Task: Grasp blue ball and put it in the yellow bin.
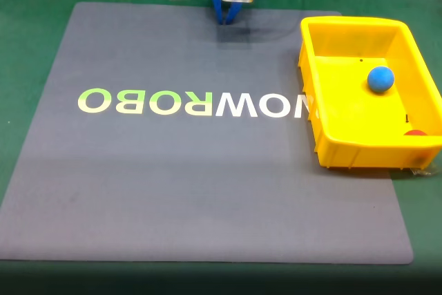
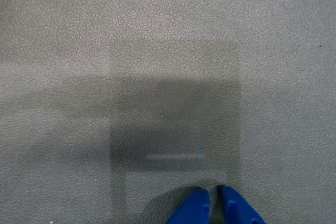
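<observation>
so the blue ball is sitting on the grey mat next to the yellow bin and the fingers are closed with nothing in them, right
Not quite: the fixed view shows the blue ball inside the yellow bin, not on the grey mat. The fingers are indeed closed and empty.

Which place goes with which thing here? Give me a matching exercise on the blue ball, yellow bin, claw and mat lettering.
Things:
1. blue ball
2. yellow bin
3. claw
4. white and pale green lettering

Places, as the fixed view shows them:
A. top edge of the grey mat, fingers close together
B. across the mat's middle, upside down
C. inside the bin
D. right edge of the mat

Pairs: 1-C, 2-D, 3-A, 4-B
</observation>
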{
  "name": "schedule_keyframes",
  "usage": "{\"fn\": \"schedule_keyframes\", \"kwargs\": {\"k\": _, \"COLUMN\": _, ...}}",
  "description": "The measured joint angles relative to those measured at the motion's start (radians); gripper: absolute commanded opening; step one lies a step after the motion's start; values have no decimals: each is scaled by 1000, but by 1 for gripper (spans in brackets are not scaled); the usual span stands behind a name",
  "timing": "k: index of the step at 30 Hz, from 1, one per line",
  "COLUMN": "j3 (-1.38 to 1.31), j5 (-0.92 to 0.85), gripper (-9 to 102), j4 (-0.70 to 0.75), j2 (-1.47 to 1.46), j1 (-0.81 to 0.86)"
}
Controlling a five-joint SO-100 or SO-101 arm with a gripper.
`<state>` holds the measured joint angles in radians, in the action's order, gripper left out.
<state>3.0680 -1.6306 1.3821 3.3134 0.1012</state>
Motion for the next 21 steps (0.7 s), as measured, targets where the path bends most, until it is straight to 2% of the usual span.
{"fn": "schedule_keyframes", "kwargs": {"k": 21, "j3": 0, "j5": 0, "gripper": 2, "j4": 0, "j2": 0, "j1": 0}}
